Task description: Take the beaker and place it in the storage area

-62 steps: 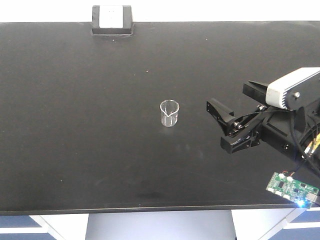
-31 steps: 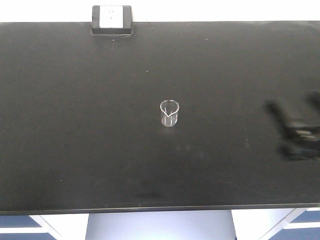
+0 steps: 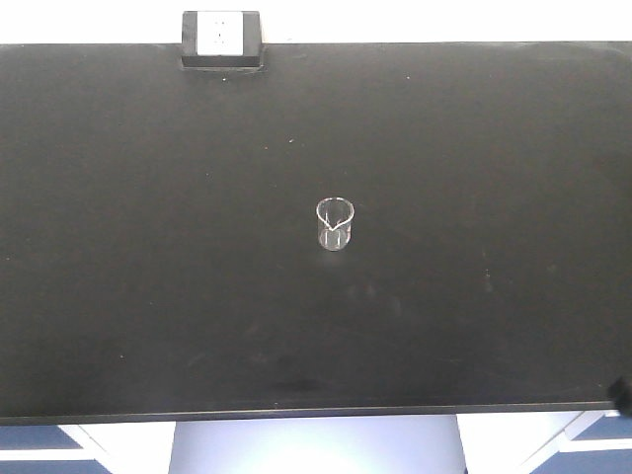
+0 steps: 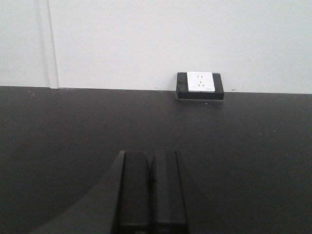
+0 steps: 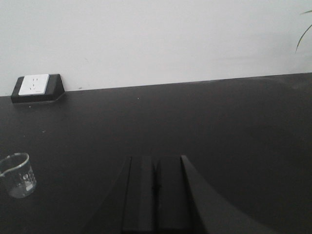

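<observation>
Beaker: the small clear glass beaker point(image 3: 335, 224) is standing upright near the middle of the black benchtop, its pouring lip facing the near edge in the front view. In the right wrist view the beaker point(image 5: 17, 175) is sitting low at the left edge, open mouth up, faint white markings showing on its wall. Nothing is touching it.

Storage area: the matte black benchtop point(image 3: 148, 247) is filling almost the whole front view, running back to a white wall point(image 4: 146, 39).

Socket box: a small black box with a white socket face point(image 3: 220, 38) is sitting at the far edge of the benchtop against the wall, well apart from the beaker. It is also showing in the left wrist view point(image 4: 200, 86) and, at the far left, in the right wrist view point(image 5: 37, 87).

Left gripper: the left gripper point(image 4: 150, 192) is hovering over bare benchtop, its two black fingers pressed together with no gap and nothing between them, pointing toward the socket box.

Right gripper: the right gripper point(image 5: 156, 192) is likewise drawn closed, fingers side by side and holding nothing, with the beaker lying well to its left.

Plant: a thin green leaf tip point(image 5: 304, 29) is poking in at the upper right of the right wrist view.
</observation>
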Controlling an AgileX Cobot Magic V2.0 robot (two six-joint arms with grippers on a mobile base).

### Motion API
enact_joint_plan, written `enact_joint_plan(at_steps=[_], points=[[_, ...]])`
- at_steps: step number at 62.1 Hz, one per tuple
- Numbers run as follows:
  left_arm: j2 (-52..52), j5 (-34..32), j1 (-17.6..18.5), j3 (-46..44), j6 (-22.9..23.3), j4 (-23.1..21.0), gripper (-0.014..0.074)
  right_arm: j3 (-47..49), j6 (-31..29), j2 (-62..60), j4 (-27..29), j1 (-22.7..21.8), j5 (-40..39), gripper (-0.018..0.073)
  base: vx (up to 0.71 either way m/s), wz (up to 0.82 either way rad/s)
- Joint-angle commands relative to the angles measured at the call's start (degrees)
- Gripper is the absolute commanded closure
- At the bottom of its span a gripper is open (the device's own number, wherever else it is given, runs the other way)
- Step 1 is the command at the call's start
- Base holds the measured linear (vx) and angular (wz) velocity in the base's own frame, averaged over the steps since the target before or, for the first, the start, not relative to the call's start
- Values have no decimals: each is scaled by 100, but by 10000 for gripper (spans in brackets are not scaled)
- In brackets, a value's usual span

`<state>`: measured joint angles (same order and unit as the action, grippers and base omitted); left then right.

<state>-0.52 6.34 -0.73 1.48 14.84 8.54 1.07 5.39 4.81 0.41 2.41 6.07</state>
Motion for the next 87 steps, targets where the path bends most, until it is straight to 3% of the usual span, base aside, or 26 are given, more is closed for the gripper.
enact_joint_plan(at_steps=[1,15,87], points=[[-109,-487,36,125,37,-32,605,-235,-53,-378,-41,-49,-641,571,0,0],[-109,-487,36,125,37,-32,605,-339,-53,-623,-41,-42,-266,567,0,0],[-109,-487,36,125,37,-32,605,-334,-47,-623,-41,-42,-265,567,0,0]])
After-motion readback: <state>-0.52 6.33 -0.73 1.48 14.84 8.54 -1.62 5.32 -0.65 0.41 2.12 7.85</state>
